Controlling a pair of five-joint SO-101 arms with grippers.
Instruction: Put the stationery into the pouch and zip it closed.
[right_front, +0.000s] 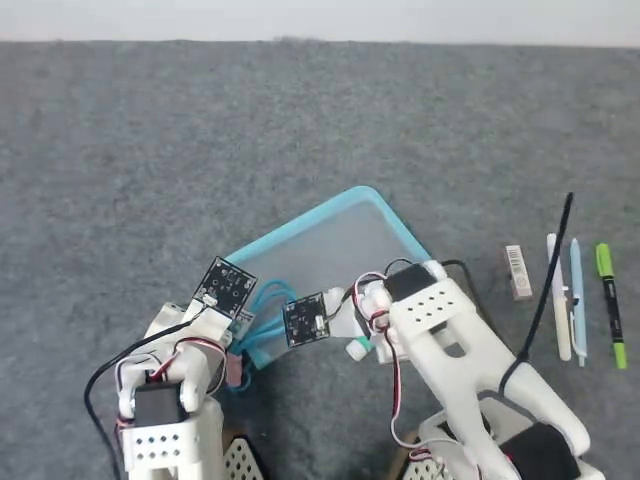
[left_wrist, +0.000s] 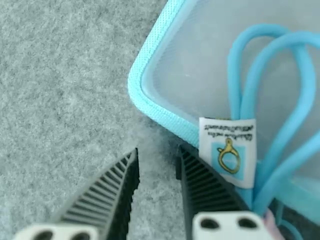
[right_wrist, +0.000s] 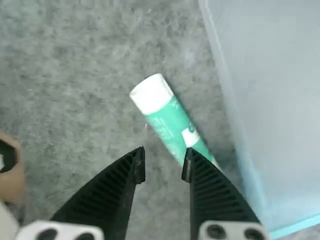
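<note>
Green tube (right_wrist: 167, 120) beside pouch (right_wrist: 270, 100); 3 pens (right_front: 578, 300), eraser (right_front: 517, 272) well apart

a grey, felt-like cover (right_front: 200, 140) spreads over the whole table, its nap mottled and fuzzy. a pale, plain strip of wall (right_front: 320, 18) runs along its far edge. a tan shape (right_wrist: 9, 170) sits on the cover, too cut off to identify.

White tag (left_wrist: 227, 150) on the pouch (left_wrist: 134, 82): gold clasp pictogram, tiny print perhaps upside down, unreadable.
</note>
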